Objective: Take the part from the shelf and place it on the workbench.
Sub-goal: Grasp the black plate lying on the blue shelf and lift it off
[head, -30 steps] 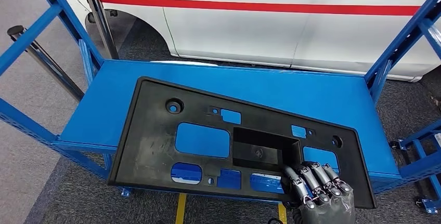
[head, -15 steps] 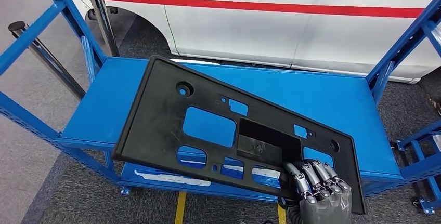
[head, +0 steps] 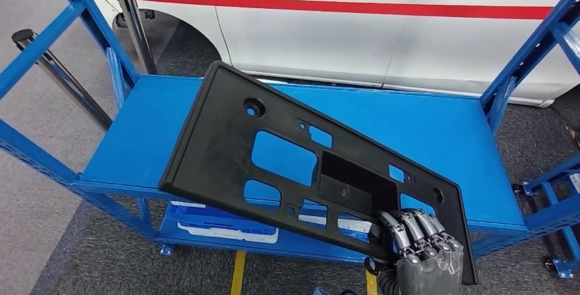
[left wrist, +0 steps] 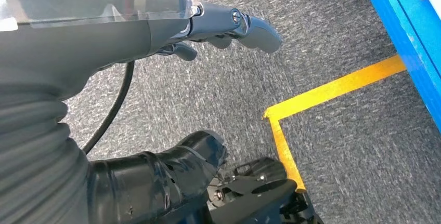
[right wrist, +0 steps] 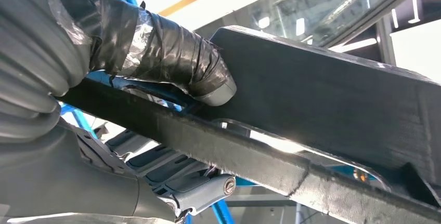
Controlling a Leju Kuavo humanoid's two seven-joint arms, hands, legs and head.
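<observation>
Left hand hangs over the floor, fingers loosely apart, holding nothing. Black part tilted above blue shelf. Right hand grips one corner only; risk: part pivots, slips free.

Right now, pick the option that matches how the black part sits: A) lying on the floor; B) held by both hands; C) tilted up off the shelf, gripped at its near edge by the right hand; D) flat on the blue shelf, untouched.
C: the black part is tilted above the blue shelf, with the right hand gripping its near edge.
</observation>
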